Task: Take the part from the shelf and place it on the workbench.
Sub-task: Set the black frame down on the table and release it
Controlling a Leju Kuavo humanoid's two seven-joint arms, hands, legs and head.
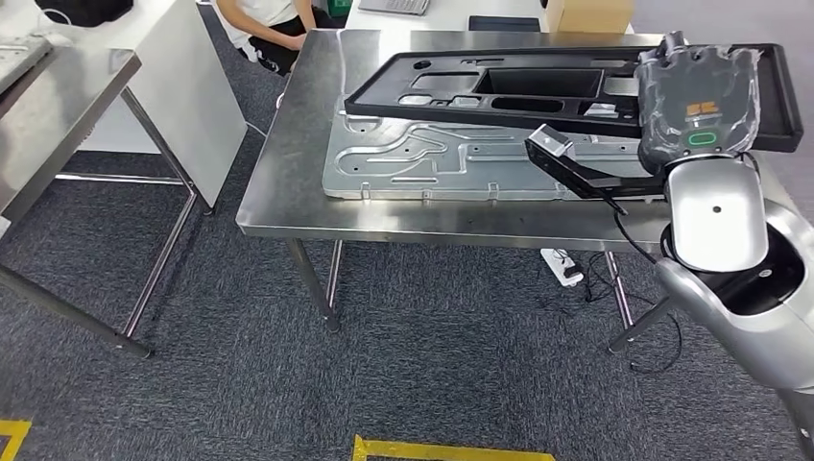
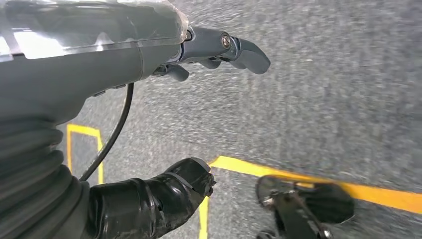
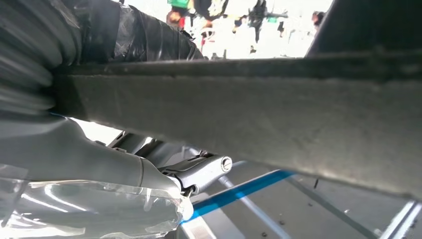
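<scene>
Grey speckled carpet (image 1: 403,355) spreads out below me, yellow tape (image 1: 451,449) marking it near my feet. Ahead stands a steel table (image 1: 288,182) on thin legs; another steel table (image 1: 58,106) sits off left, beside a white cabinet (image 1: 187,86). A white power strip (image 1: 562,266) lies underneath.

The shiny stainless-steel workbench (image 1: 288,187) carries a flat grey stamped-metal panel (image 1: 384,163) lying directly on its top, just beside and below the right hand (image 1: 696,101). Grey carpeted floor (image 1: 384,384) spreads under the bench legs.
</scene>
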